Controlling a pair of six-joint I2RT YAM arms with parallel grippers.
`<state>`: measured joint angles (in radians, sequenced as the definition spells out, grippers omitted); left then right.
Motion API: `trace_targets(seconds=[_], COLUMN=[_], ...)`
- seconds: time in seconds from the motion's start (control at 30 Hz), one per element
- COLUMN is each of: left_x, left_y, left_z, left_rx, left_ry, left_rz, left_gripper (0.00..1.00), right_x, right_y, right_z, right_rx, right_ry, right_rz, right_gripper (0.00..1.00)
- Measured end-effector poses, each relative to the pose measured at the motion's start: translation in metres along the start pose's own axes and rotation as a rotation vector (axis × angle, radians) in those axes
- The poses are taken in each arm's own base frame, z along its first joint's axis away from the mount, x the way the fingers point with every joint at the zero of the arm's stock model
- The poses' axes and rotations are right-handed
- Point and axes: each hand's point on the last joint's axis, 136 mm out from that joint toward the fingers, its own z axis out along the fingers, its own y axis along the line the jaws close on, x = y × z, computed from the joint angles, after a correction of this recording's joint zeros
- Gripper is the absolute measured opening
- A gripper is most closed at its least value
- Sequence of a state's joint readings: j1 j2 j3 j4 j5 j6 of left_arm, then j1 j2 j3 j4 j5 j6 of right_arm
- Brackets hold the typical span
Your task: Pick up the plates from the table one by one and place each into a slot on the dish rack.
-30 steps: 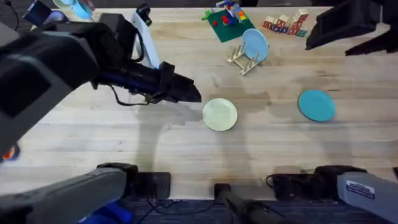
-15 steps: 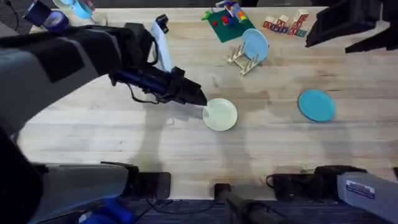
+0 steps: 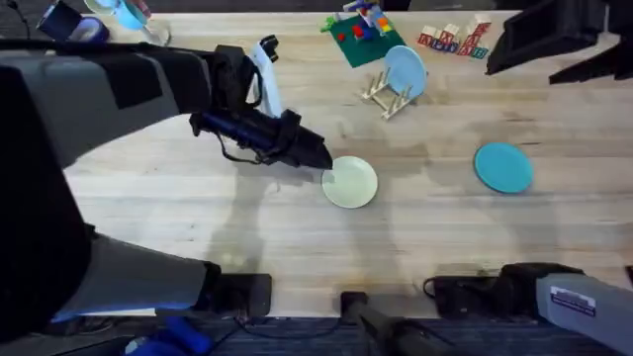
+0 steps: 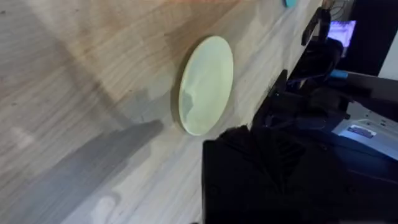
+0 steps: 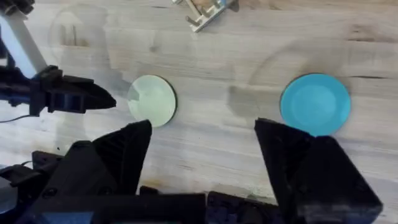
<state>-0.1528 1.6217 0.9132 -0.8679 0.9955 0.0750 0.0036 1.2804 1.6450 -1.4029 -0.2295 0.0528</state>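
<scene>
Overhead: the left gripper (image 3: 321,158) reaches in from the left, its tip at the left rim of the cream-yellow plate (image 3: 349,182), which lies flat near the middle of the tabletop (image 3: 198,227). That low, sideways approach suits catching the thin edge of a flat plate. Its fingers are closed together, and they do not have hold of the rim. The teal-blue plate (image 3: 503,166) lies flat well to the right. The dish rack (image 3: 388,94) stands at the far side with a light-blue plate (image 3: 405,71) upright in it, beside a toy-brick model (image 3: 361,35).

Left wrist: the cream-yellow plate (image 4: 206,84) sits just ahead of the dark gripper body; the tips are not clear here.

Right wrist: the right gripper (image 5: 202,134) hangs high above the tabletop, its two fingers spread wide with nothing between them. Below it lie the cream-yellow plate (image 5: 152,101), with the left gripper (image 5: 102,99) nearly touching its edge, and the teal-blue plate (image 5: 314,104).

Against a second ago, the left arm has moved right, from short of the plate to its rim; both plates and the rack are unmoved.
</scene>
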Motion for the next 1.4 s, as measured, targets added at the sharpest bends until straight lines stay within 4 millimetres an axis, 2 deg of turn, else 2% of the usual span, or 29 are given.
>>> trace_targets(seconds=[0.37, 0.87, 1.17, 1.4], left_x=[-0.006, 0.003, 0.0, -0.011], left_y=[0.007, 0.006, 0.011, 0.019], left_z=[0.0, 0.013, 0.013, 0.018], left_rx=[-0.04, -0.09, -0.118, -0.119], left_ry=[-0.019, 0.031, 0.019, -0.038], left_rz=[-0.074, -0.096, -0.082, -0.045], left_gripper=[0.042, 0.043, 0.042, 0.044], right_x=[-0.001, -0.001, -0.004, -0.004], right_y=[0.0, 0.0, 0.0, 0.0], right_z=[0.0, 0.0, 0.0, 0.0], right_rx=[0.0, 0.0, -0.001, -0.001], right_ry=[-0.004, -0.004, -0.017, -0.017], right_rz=[0.0, 0.0, -0.004, -0.004], right_gripper=[0.995, 0.995, 0.996, 0.996])
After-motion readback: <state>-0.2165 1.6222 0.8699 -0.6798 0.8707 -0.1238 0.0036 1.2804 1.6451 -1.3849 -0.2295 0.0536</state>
